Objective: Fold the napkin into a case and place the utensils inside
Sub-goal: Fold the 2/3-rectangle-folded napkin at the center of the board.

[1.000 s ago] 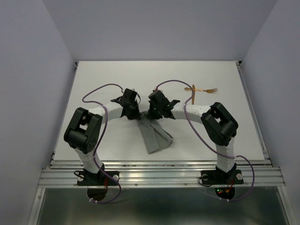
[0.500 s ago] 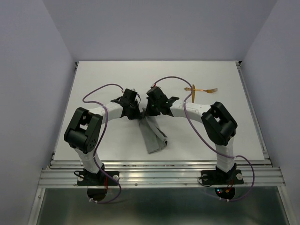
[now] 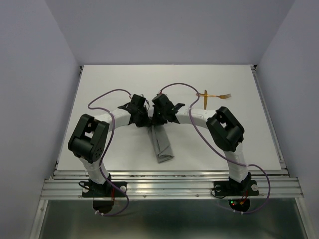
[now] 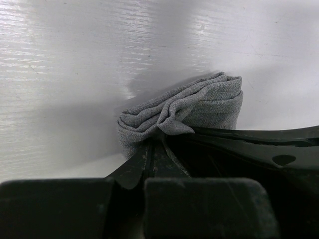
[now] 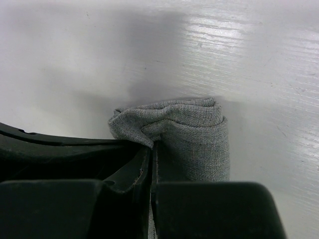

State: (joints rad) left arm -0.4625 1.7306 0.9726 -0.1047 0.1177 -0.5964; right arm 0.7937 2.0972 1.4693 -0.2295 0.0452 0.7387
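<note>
Left gripper (image 3: 145, 122): pinching napkin (image 3: 162, 145), frame centre.
Right gripper (image 3: 156, 121): pinching same napkin end.
Utensils (image 3: 214, 95): upper right.

Swung right claw (image 3: 156, 121) leftward, up close beside left claw (image 3: 145, 121); dragged napkin (image 3: 162, 145) right flap over with it, narrowing cloth from a wide spread a second ago to a slim folded strip; shifted right elbow (image 3: 225, 130) leftward too

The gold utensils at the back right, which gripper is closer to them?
Right. The right gripper, shut on the napkin, sits left of the utensils; the left gripper grips it farther left.
</note>
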